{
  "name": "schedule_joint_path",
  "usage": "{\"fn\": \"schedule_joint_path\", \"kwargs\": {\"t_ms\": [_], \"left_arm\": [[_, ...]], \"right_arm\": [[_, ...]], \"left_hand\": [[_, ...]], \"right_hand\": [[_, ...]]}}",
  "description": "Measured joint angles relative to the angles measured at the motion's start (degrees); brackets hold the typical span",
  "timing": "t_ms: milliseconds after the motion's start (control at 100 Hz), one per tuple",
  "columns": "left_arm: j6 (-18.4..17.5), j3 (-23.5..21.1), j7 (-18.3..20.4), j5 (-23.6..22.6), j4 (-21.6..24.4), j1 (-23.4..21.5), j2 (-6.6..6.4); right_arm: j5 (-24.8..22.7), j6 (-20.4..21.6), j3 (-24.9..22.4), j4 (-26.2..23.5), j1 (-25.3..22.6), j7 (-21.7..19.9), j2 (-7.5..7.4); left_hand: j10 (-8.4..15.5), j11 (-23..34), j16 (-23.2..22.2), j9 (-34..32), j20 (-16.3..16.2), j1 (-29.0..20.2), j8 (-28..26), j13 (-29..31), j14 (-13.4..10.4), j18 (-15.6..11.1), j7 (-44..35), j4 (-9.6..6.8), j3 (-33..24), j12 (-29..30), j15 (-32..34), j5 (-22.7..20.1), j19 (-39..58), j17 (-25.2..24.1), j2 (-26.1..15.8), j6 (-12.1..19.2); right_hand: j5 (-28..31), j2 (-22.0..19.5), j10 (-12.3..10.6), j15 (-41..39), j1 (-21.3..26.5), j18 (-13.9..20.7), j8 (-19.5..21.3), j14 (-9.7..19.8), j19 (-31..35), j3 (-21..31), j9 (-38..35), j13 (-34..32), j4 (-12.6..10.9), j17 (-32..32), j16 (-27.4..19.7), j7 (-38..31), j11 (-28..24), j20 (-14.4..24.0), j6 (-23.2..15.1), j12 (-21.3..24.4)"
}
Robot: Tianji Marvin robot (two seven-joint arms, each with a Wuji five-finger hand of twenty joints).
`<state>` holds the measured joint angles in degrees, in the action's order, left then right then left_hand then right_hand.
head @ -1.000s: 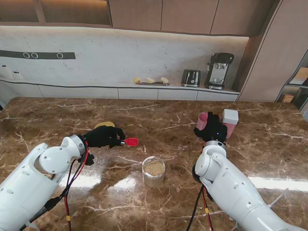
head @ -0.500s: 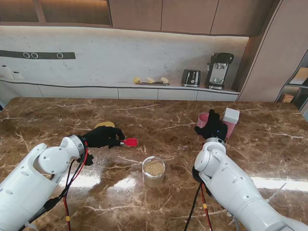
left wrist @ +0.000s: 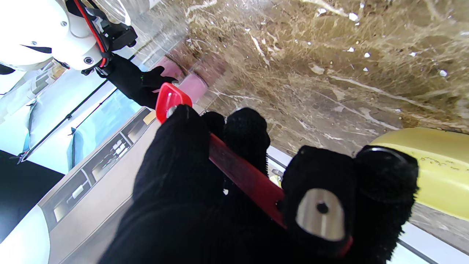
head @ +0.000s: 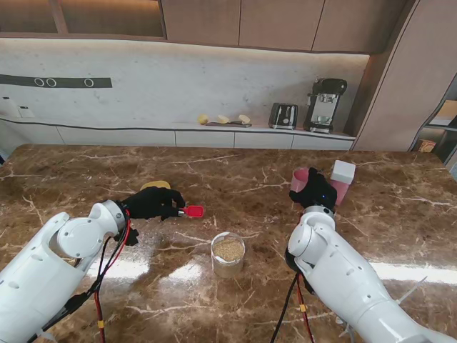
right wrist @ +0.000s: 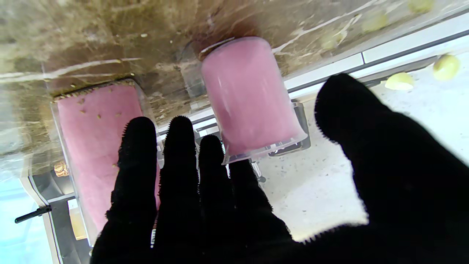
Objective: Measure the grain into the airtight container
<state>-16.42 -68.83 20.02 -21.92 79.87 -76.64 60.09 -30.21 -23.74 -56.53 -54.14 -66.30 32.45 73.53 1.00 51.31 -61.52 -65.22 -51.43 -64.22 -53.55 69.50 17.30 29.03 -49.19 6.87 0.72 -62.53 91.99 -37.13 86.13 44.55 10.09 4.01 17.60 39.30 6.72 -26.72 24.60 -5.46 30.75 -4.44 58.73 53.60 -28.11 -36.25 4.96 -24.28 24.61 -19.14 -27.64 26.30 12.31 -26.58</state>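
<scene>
A: Table state?

B: Brown marble table (head: 235, 168). Left arm (head: 50, 264) and right arm (head: 350, 279) both reach out over it. A clear glass jar (head: 228, 254) with grain in the bottom stands nearest to me, between the two arms, touched by neither.

A: Pink things on the right?

B: Two. A tall pink container (head: 341, 182) with a white lid, and a round pink cup (head: 300, 179) to its left. In the right wrist view the container (right wrist: 99, 146) is rectangular with a few grains on its face, and the cup (right wrist: 249, 99) is clear-walled and pink inside.

A: Right hand?

B: Right hand (head: 315, 193) is just in front of that pair, fingers (right wrist: 176, 157) extended side by side, thumb spread wide. Released, holding nothing. Fingertips overlap the container and the cup rim in the wrist view; cannot tell if they touch.

A: Left?

B: Left hand (head: 153, 203) is clenched around the handle of a red measuring scoop (head: 193, 211). The bowl end sticks out past the fingers toward the right, empty as far as I can see. In the left wrist view the handle (left wrist: 242, 172) runs diagonally across the closed fingers (left wrist: 176, 154).

A: Anything behind it?

B: A yellow dish (head: 155, 185), just beyond the left hand, partly hidden. Its rim shows in the wrist view (left wrist: 436, 165).
</scene>
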Motion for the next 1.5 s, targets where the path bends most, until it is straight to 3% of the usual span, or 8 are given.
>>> {"fn": "schedule_joint_path", "kwargs": {"t_ms": [470,770,970,1100,1290,1330,1380,1500], "left_arm": [[0.0,-0.4,-0.2,-0.1,0.8,-0.4,0.00],[-0.1,-0.7,-0.6,-0.2,1.2,-0.9,0.01],[-0.1,-1.1,-0.7,-0.6,1.7,-1.3,0.01],[-0.1,-1.5,-0.9,-0.8,2.1,-1.7,0.01],[0.1,-1.9,-0.9,-1.2,2.6,-2.3,0.01],[0.1,-2.0,-0.9,-1.2,2.7,-2.4,0.01],[0.2,-2.1,-0.9,-1.3,2.8,-2.5,0.00],[0.2,-2.2,-0.9,-1.4,3.0,-2.7,-0.01]], "right_arm": [[-3.0,-1.0,-1.1,-8.0,-5.4,-4.0,-1.82],[-5.3,1.3,-1.0,-11.8,-7.3,-8.3,-3.76],[-5.3,1.9,0.0,-11.1,-6.8,-6.0,-3.54],[-5.3,1.2,1.3,-6.7,-4.6,-1.6,-2.37],[-6.5,-2.8,3.1,-4.2,-2.1,-1.3,-1.93],[-6.4,-2.7,3.4,-3.0,-1.5,-0.1,-1.61],[-6.0,-2.5,3.7,-1.2,-0.7,2.2,-1.08],[-4.0,-1.5,3.9,1.4,0.3,6.1,0.16]], "left_hand": [[0.0,0.0,0.0,0.0,0.0,0.0,-0.1,0.0,0.0,0.0,0.0,0.00,0.0,0.0,0.0,0.0,0.0,0.0,0.0,0.0],[0.1,0.0,0.0,0.0,0.0,0.7,-0.2,0.0,0.0,-0.1,0.0,-0.01,-1.2,0.0,0.0,0.0,0.0,0.0,0.0,0.1],[0.1,0.0,0.0,0.0,0.0,0.7,-0.2,0.0,0.0,-0.1,0.0,-0.01,-1.2,-0.1,0.0,0.0,0.0,0.0,0.0,0.1],[0.1,0.0,0.0,0.0,0.0,0.7,-0.2,0.0,0.0,-0.1,0.0,-0.01,-1.2,-0.1,0.0,0.0,0.0,-0.1,0.0,0.1],[0.1,0.0,0.0,0.0,0.0,0.7,-0.2,0.0,0.0,-0.2,0.0,-0.01,-1.2,-0.1,0.0,0.0,0.0,-0.1,0.0,0.1],[0.1,0.0,0.0,0.0,0.0,0.7,-0.2,0.0,0.0,-0.2,0.0,-0.01,-1.2,-0.1,0.0,0.0,0.0,-0.1,0.0,0.1],[0.1,0.0,0.0,0.0,0.0,0.7,-0.2,0.0,0.0,-0.2,0.0,-0.01,-1.2,-0.1,0.0,0.0,0.0,-0.1,0.0,0.1],[0.1,0.0,0.0,0.0,0.0,0.7,-0.2,0.0,0.0,-0.2,0.0,-0.01,-1.2,-0.1,0.0,0.0,0.0,-0.1,0.0,0.1]], "right_hand": [[5.0,0.0,-1.8,-1.4,0.0,0.0,3.5,0.4,2.2,0.0,-4.8,-2.4,0.0,-1.5,0.0,-2.3,-1.8,0.0,-2.9,-2.2],[6.3,-0.8,-2.3,-1.1,-0.1,0.0,3.1,0.5,3.6,0.0,-7.0,-4.1,0.0,-2.7,1.6,-0.2,1.6,0.0,-4.3,-2.2],[6.4,-0.8,-2.3,-0.6,-0.1,0.0,2.9,0.6,3.6,0.9,-7.9,-5.4,0.0,-3.6,1.6,0.5,2.6,0.0,-4.3,-1.1],[11.0,-0.8,-2.6,-1.1,0.6,0.0,2.9,1.1,5.1,3.1,-12.7,-10.1,0.0,-6.2,1.6,-1.3,3.1,0.0,-5.6,-0.8],[23.1,0.2,-4.1,-5.8,3.2,-0.3,3.7,1.3,12.9,5.6,-26.0,-21.0,0.0,-14.7,1.6,-9.2,0.0,0.6,-10.9,-0.8],[25.3,0.9,-4.3,-6.4,4.5,-0.3,2.6,1.4,14.7,5.7,-28.4,-23.0,2.8,-16.4,2.3,-12.3,0.0,0.6,-11.9,-0.8],[26.6,1.8,-4.8,-7.7,6.1,-0.3,-1.8,1.6,16.9,5.7,-32.3,-25.8,6.7,-18.8,2.9,-19.2,0.0,0.1,-13.2,-1.6],[29.2,3.1,-5.2,-9.3,7.5,-1.0,-9.6,1.5,19.8,4.8,-39.2,-31.4,8.9,-23.8,3.1,-30.5,0.6,-0.6,-14.6,-2.8]]}}
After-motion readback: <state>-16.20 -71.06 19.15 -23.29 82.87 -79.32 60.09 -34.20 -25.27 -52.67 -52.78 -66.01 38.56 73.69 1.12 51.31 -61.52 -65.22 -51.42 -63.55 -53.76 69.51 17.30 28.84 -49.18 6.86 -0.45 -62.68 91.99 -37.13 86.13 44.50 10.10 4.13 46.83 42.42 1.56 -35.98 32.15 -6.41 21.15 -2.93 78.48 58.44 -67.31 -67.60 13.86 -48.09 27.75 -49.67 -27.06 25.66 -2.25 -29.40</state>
